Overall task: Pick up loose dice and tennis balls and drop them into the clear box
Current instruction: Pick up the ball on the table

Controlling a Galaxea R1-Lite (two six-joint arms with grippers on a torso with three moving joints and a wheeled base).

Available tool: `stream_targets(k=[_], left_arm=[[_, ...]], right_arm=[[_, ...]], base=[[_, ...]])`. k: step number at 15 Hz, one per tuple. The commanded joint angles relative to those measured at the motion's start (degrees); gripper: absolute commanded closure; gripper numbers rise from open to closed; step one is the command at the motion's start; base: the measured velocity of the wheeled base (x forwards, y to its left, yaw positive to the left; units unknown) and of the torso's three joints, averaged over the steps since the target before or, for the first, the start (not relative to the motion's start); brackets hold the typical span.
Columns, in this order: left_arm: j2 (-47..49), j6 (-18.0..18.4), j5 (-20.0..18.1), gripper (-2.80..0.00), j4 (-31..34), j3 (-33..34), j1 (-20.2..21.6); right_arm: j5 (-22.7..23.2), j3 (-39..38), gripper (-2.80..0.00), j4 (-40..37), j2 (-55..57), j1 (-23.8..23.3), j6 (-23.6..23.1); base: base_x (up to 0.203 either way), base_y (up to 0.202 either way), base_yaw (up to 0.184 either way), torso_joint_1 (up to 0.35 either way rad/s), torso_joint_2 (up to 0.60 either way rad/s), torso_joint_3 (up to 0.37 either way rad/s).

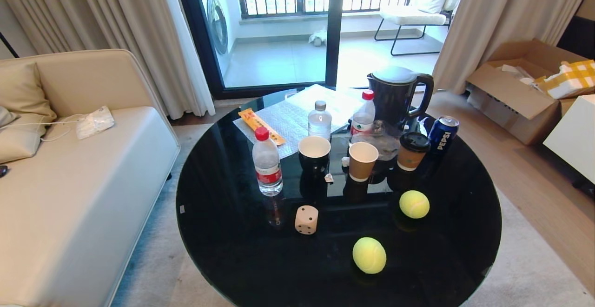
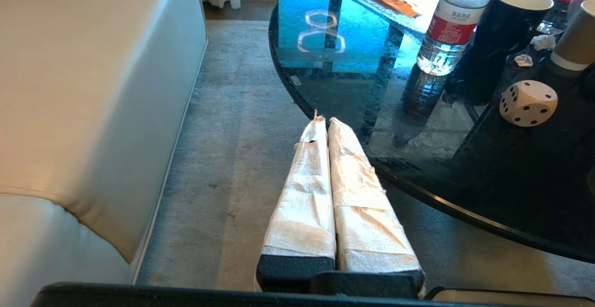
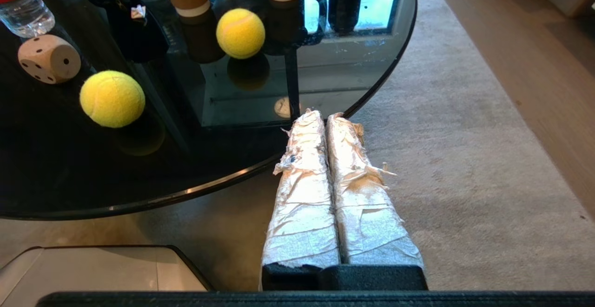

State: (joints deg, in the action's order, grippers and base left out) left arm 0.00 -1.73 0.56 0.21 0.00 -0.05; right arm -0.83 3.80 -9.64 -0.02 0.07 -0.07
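Black glass surface (image 1: 223, 232) carries a beige die (image 1: 306, 219) and two tennis balls (image 1: 369, 255) (image 1: 414, 204) loose before an empty mug (image 1: 314, 152) and paper cup (image 1: 362, 160). Left end effector (image 2: 324, 122) and right end effector (image 3: 323, 116), both closed and empty, hang off its near edge.

Loose pieces on the black table (image 1: 223, 251)
A beige die (image 1: 306, 219) sat left of two tennis balls — one (image 1: 369, 255) nearer, one (image 1: 414, 204) farther right — all apart.
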Motion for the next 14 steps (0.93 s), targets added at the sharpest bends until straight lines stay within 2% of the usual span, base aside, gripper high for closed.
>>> stream_targets(k=[1, 10, 14], left_arm=[[0.0, 0.0, 0.0, 0.0, 0.1, 0.0, 0.0], [0.0, 0.3, -0.1, 0.0, 0.1, 0.0, 0.0], [0.0, -0.3, 0.1, 0.0, 0.1, 0.0, 0.0]], right_arm=[[0.0, 0.0, 0.0, 0.0, 0.1, 0.0, 0.0], [0.0, 0.1, 0.0, -0.1, 0.1, -0.2, 0.1], [-0.3, 0.7, 0.0, 0.4, 0.2, -0.2, -0.1]], base=[[0.0, 0.0, 0.0, 0.002, 0.01, -0.194], [0.0, 0.0, 0.0, 0.003, 0.0, -0.196], [0.0, 0.0, 0.0, 0.001, 0.0, -0.066]])
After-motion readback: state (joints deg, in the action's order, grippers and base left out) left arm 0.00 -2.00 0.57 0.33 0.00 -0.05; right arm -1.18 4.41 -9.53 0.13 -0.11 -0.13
